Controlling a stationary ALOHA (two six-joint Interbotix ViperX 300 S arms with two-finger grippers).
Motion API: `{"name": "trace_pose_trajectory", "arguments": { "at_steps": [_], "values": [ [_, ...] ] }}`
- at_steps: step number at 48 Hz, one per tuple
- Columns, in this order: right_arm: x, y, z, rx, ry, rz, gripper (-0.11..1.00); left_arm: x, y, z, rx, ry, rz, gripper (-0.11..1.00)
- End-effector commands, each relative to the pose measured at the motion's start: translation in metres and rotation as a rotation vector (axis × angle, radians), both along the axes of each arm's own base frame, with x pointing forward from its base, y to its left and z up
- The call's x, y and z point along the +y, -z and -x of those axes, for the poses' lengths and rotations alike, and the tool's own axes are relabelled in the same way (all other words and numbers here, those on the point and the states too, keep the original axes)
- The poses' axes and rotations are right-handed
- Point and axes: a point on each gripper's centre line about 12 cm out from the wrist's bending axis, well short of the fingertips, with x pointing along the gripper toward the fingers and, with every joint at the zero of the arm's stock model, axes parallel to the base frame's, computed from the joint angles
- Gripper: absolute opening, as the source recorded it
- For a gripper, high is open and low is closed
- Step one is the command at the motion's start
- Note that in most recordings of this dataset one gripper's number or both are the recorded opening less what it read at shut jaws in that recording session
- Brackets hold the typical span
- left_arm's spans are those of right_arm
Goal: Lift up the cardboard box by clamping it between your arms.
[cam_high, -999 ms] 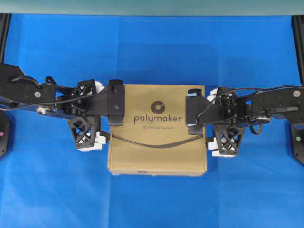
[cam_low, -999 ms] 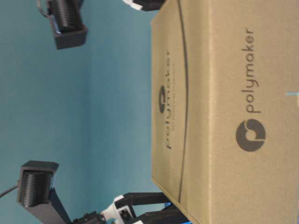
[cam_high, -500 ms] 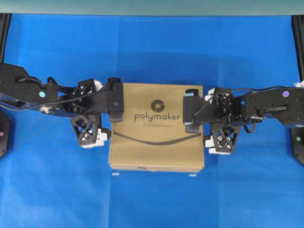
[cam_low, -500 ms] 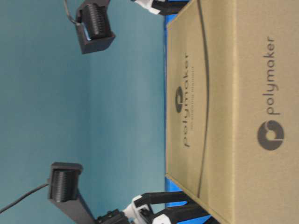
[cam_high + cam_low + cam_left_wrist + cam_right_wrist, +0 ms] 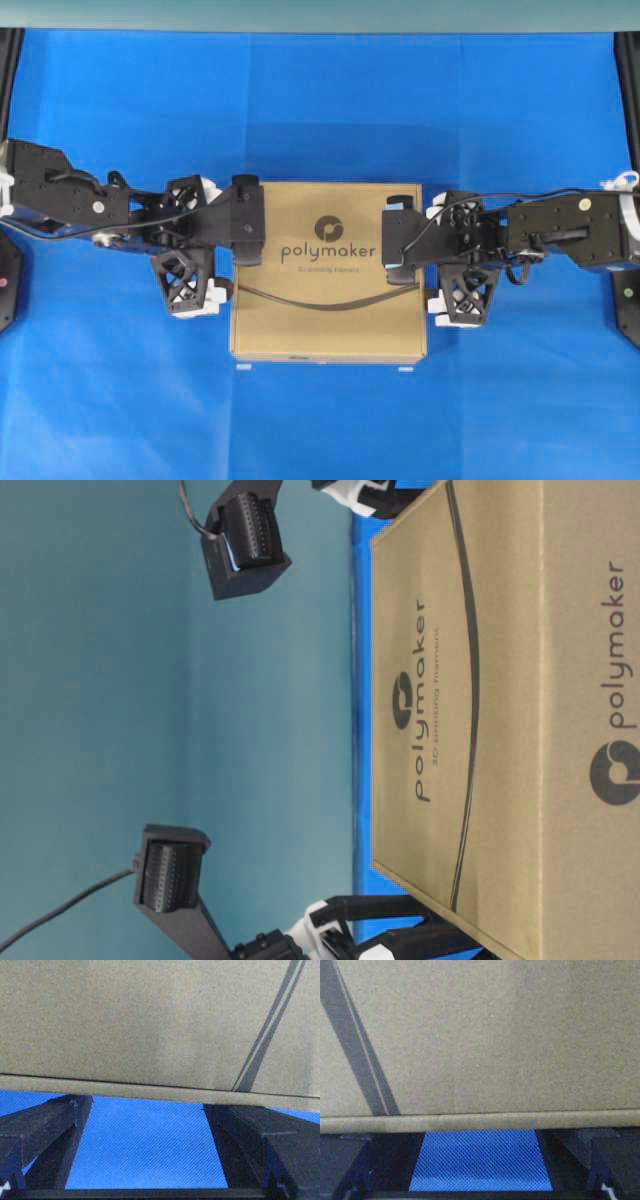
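Note:
The square brown cardboard box (image 5: 328, 270) with the "polymaker" logo is level over the blue cloth, clamped between my two arms. My left gripper (image 5: 213, 240) presses its spread fingers against the box's left side. My right gripper (image 5: 436, 258) does the same on the right side. Both are open, with nothing between the jaws. In the left wrist view the box wall (image 5: 150, 1020) fills the top, and the left gripper (image 5: 147, 1097) meets its lower edge. The right wrist view shows the same box wall (image 5: 485, 1035) above the right gripper (image 5: 480, 1132). I cannot tell whether the box touches the cloth.
The blue cloth (image 5: 320, 110) covers the table around the box. Two small white marks (image 5: 245, 368) lie just in front of the box. Black frame posts (image 5: 628, 100) stand at the far corners. A teal wall (image 5: 150, 730) lies behind.
The box and both arms have come down toward the table. The box looks smaller from overhead, and the white marks in front of it now show. Both grippers stayed open.

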Motion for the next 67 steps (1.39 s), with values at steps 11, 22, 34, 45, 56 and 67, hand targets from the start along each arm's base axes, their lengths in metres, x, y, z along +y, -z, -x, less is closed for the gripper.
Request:
{"name": "trace_pose_trajectory", "arguments": {
  "at_steps": [11, 22, 34, 45, 56, 67],
  "values": [
    [-0.007, -0.014, 0.013, -0.044, 0.053, -0.009, 1.0, 0.001, 0.001, 0.011, -0.013, -0.014, 0.005, 0.86],
    [-0.006, -0.019, 0.033, -0.039, 0.066, -0.017, 1.0, 0.001, 0.002, 0.022, -0.004, -0.006, -0.001, 0.86],
    [-0.001, -0.03, 0.063, -0.061, 0.077, -0.026, 1.0, -0.002, -0.007, 0.042, 0.005, -0.003, -0.001, 0.86],
    [0.0, -0.04, 0.083, -0.102, 0.079, -0.024, 1.0, -0.004, -0.027, 0.065, -0.059, -0.004, -0.008, 0.86],
    [0.002, -0.057, 0.085, -0.18, 0.081, -0.03, 1.0, -0.008, -0.043, 0.081, -0.136, 0.004, -0.015, 0.86],
    [0.003, -0.076, 0.094, -0.268, 0.082, -0.024, 1.0, -0.009, -0.052, 0.092, -0.18, 0.007, -0.019, 0.86]
  ]
}}
